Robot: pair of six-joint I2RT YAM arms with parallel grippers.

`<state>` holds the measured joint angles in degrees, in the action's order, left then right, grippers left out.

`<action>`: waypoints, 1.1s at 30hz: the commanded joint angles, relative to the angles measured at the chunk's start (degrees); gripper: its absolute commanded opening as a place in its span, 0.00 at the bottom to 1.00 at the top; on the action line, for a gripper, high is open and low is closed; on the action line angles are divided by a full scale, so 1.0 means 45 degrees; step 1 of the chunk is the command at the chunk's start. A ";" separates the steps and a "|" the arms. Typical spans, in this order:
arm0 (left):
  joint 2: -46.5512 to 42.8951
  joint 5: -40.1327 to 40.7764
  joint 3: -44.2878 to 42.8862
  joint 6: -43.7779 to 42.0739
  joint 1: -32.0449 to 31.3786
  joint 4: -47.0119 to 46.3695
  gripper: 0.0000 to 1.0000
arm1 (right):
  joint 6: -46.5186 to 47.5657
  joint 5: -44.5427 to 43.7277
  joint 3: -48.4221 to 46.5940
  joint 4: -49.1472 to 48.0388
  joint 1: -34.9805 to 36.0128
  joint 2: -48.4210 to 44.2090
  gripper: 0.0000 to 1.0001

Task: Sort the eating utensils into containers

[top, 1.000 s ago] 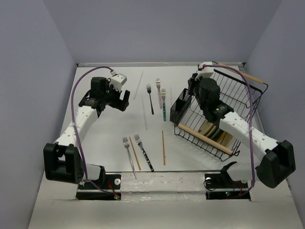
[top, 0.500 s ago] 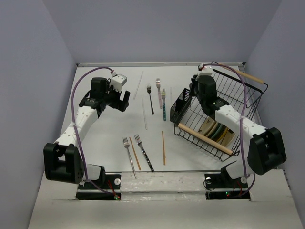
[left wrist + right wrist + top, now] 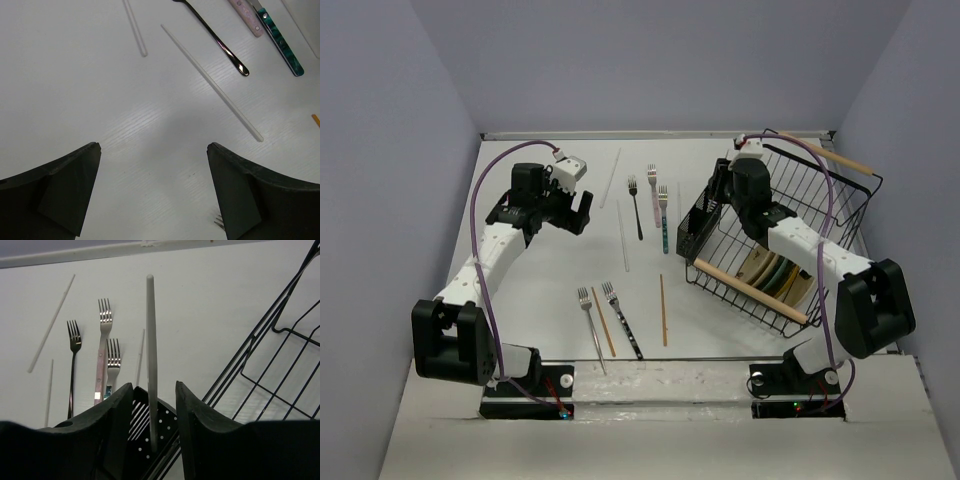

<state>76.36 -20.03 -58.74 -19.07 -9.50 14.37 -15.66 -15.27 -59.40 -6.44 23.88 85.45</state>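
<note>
Done: one white chopstick [image 3: 150, 365] stands in the holder [image 3: 162, 427].
Right gripper [image 3: 154, 386]: jaws parted around it, not pinching.
Left gripper [image 3: 154, 146]: wide open, empty.
To do: five forks [image 3: 636, 205] and several loose chopsticks [image 3: 663, 310] lie on the table [image 3: 540, 280].

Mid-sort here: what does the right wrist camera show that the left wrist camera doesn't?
Only right wrist: a white chopstick standing upright in the black cutlery holder, between the right gripper's parted fingers, with the wire rack alongside. Only left wrist: the left gripper open above the table, a brown chopstick's tip at the right edge, fork tines at the bottom edge. Both: the black fork, pink-handled fork, teal-handled fork and white chopsticks lying on the table.
</note>
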 commanded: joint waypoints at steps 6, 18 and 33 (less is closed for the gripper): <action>0.0258 0.0116 -0.0383 -0.0215 0.0040 -0.0264 0.99 | 0.0549 -0.0864 -0.0589 0.0081 -0.0072 -0.0317 0.53; 0.3789 0.0330 -0.3697 0.0097 -0.0700 -0.0225 0.95 | 0.1799 -0.0749 -0.0882 0.0882 -0.0072 -0.1993 0.57; 1.4140 0.2127 -1.7634 0.0937 -0.1327 0.4615 0.79 | 0.2289 0.0502 0.0093 0.1391 -0.0072 -0.4633 0.56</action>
<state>134.45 -12.53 -122.61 -16.21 -15.07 24.34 -6.59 -14.68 -59.92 -0.32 23.88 67.13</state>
